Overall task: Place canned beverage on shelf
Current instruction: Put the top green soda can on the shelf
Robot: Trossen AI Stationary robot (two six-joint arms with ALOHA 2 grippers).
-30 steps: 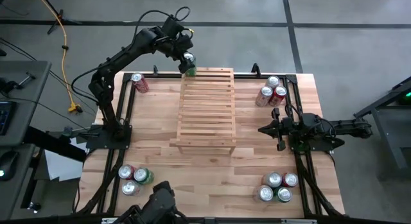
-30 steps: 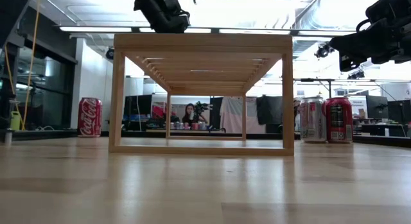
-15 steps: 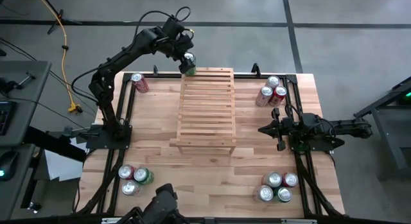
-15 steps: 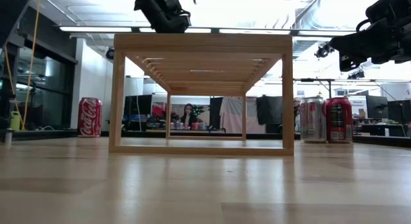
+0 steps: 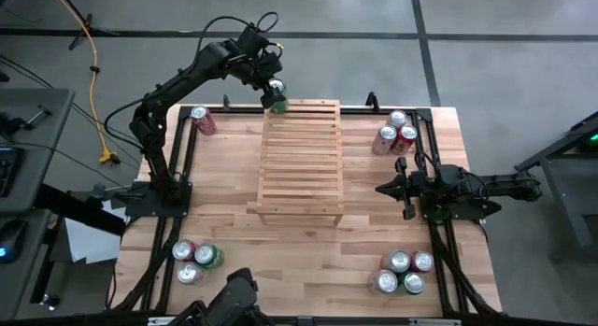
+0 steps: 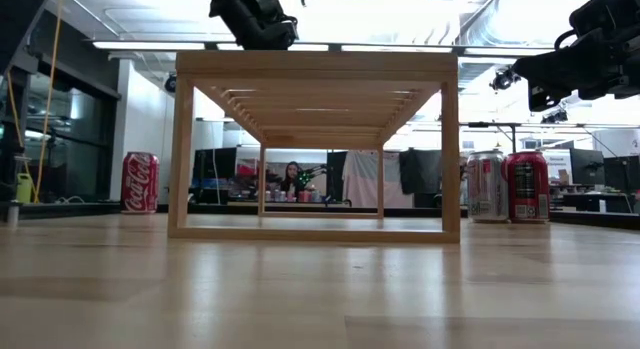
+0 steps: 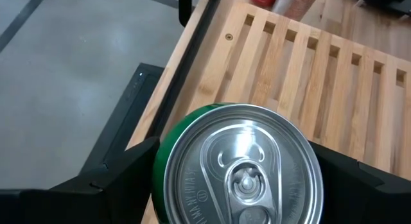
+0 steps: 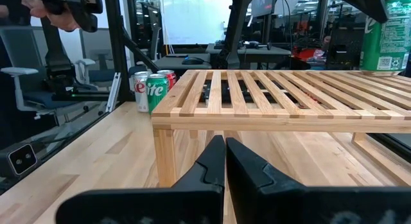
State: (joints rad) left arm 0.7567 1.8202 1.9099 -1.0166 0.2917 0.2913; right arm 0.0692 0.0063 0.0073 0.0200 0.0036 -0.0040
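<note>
My left gripper (image 5: 275,91) is shut on a green can (image 5: 278,106) at the far left corner of the light wooden slatted shelf (image 5: 301,158). The can stands upright in the right wrist view (image 8: 385,34), its base at the level of the slat tops. From above, its silver top (image 7: 239,166) shows between my fingers. My right gripper (image 5: 381,188) is shut and empty, held over the table to the right of the shelf; it also shows in the right wrist view (image 8: 225,150). My left gripper pinches the can's green side wall (image 7: 168,147) just below the rim, one finger (image 7: 122,179) on each side. The fingers come from above, pointing down. The can is upright over the shelf's far left corner; I cannot tell whether its base rests on the slats.
A red cola can (image 5: 203,120) stands on the table left of the shelf. Clusters of cans stand at the far right (image 5: 395,133), near left (image 5: 196,261) and near right (image 5: 404,272). Black frame rails run along the table's left and right sides.
</note>
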